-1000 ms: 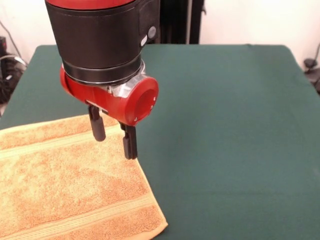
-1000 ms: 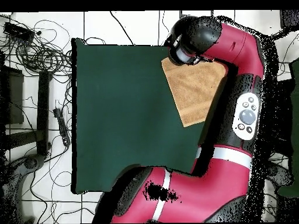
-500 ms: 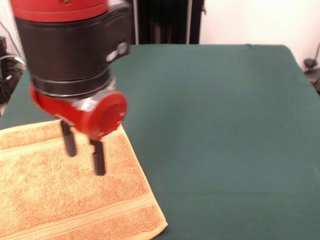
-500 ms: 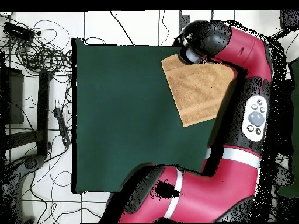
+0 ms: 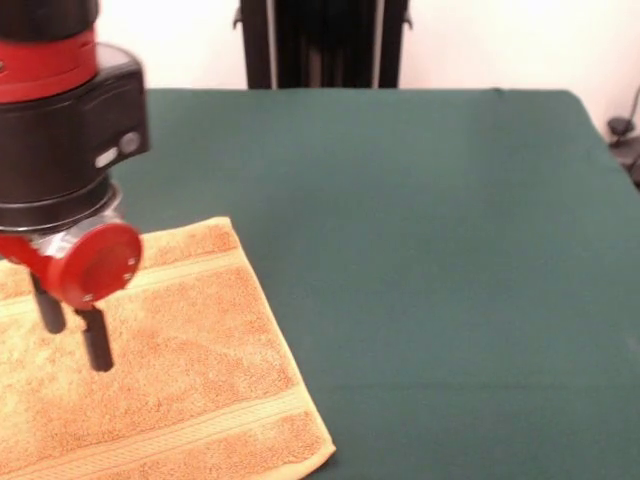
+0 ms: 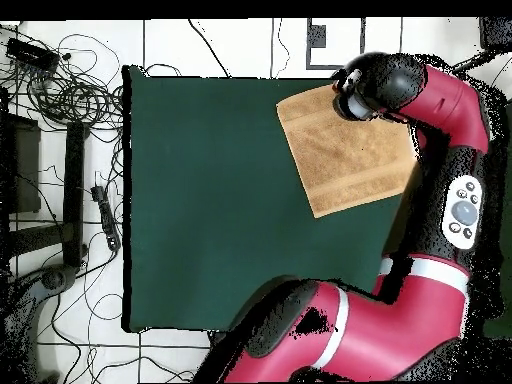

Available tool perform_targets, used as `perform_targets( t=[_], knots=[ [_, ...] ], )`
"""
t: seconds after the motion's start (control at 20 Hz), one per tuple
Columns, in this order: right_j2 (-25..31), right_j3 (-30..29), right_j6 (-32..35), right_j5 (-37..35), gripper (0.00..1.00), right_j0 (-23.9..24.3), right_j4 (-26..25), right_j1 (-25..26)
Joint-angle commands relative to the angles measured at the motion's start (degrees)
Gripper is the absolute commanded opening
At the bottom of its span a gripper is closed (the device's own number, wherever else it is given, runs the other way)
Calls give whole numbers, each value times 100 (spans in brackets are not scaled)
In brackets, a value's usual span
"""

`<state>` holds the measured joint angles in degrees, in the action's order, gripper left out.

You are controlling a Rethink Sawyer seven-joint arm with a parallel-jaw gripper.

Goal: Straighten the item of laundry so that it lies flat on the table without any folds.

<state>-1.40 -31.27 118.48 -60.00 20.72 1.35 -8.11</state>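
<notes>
The item of laundry [image 5: 170, 370] is a golden-orange towel spread at the table's near left corner in the front view, with flat bands along two edges and no fold showing. It runs off the picture's left and bottom edges. My gripper [image 5: 73, 342] hangs over the towel's left part, open, with nothing between its black fingers [image 5: 96, 345]. From overhead, the towel [image 6: 340, 160] lies at the upper right of the green table [image 6: 210, 200]. There the arm's wrist [image 6: 368, 92] covers the gripper and the arm hides the towel's right edge.
A black stand [image 5: 320, 45] rises behind the table's far edge. Cables and dark stands [image 6: 60, 150] lie on the floor beside the table's left edge in the overhead view. The arm's red links [image 6: 400, 310] overhang the table's lower right corner.
In the front view, the gripper has travelled left from the towel's far right corner to over its left part, staying open. The towel has not shifted.
</notes>
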Motion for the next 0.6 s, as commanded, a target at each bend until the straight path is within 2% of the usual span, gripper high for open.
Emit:
perform_targets(
  t=[0.05,0.6],
  knots=[
    [898,-790,-2108,211,100,-120,-330,430],
    [1184,-449,-2376,247,100,-26,-490,759]
  ],
)
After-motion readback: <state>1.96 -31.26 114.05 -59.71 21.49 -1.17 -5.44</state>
